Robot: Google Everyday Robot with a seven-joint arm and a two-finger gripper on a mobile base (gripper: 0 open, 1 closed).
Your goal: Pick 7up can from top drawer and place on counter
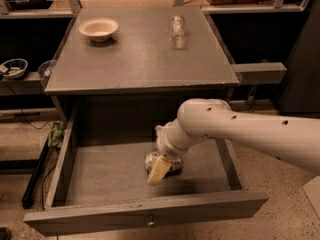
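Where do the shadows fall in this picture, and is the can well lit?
Camera view: warm, dim light; the counter shades the back of the top drawer; the tool, inside that drawer at the 7up can, leaves the can half dark.
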